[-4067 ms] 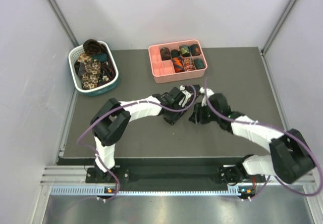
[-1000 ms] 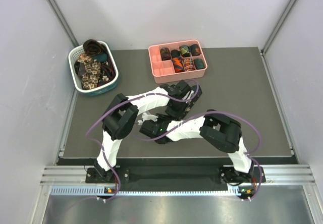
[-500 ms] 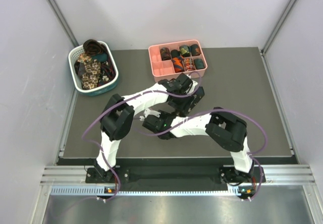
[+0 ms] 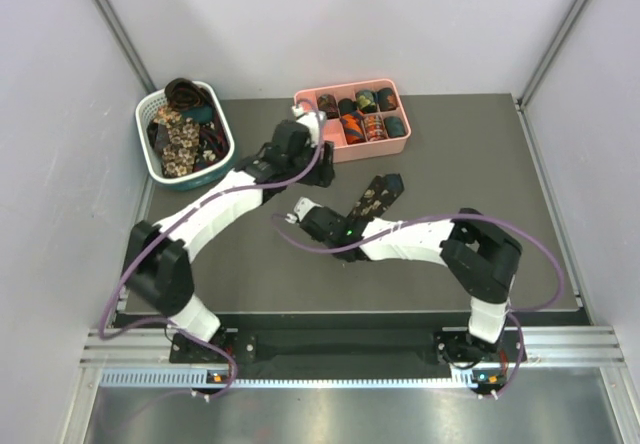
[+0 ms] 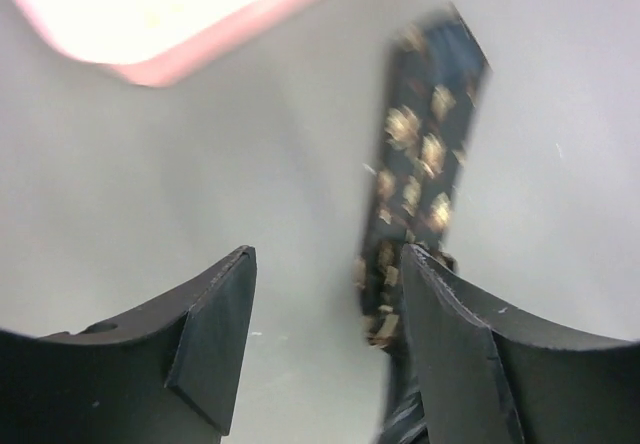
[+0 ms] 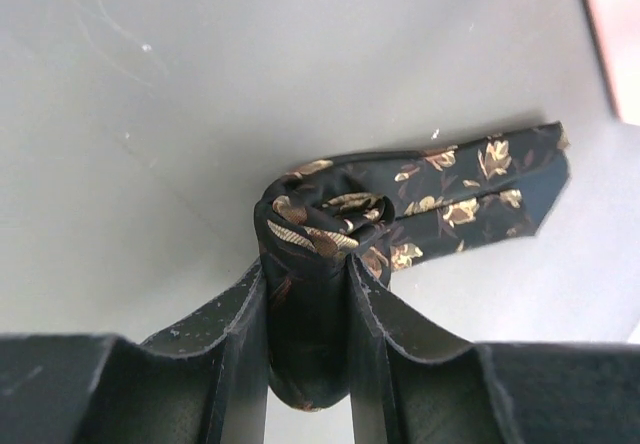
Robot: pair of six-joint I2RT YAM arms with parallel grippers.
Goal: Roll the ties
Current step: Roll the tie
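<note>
A dark tie with beige floral print (image 4: 376, 197) lies on the grey table, its pointed end toward the pink tray. Its near end is wound into a small coil (image 6: 322, 226). My right gripper (image 6: 308, 276) is shut on that coil, one finger on each side; in the top view the right gripper (image 4: 346, 224) sits at the tie's lower end. The flat tail (image 6: 478, 190) runs off to the right. My left gripper (image 5: 325, 269) is open and empty, above the table, with the blurred tie (image 5: 424, 160) beyond it. In the top view the left gripper (image 4: 297, 137) is by the tray's left corner.
A pink divided tray (image 4: 316, 146) at the back holds several rolled ties; its rim shows in the left wrist view (image 5: 190, 52). A white-and-teal basket (image 4: 152, 164) at the back left holds several loose ties. Both arms reach across the table's middle.
My left arm has swung up and left, away from the tie toward the tray's corner. The tie's pointed tail now lies uncovered. My right gripper stays at the coil.
</note>
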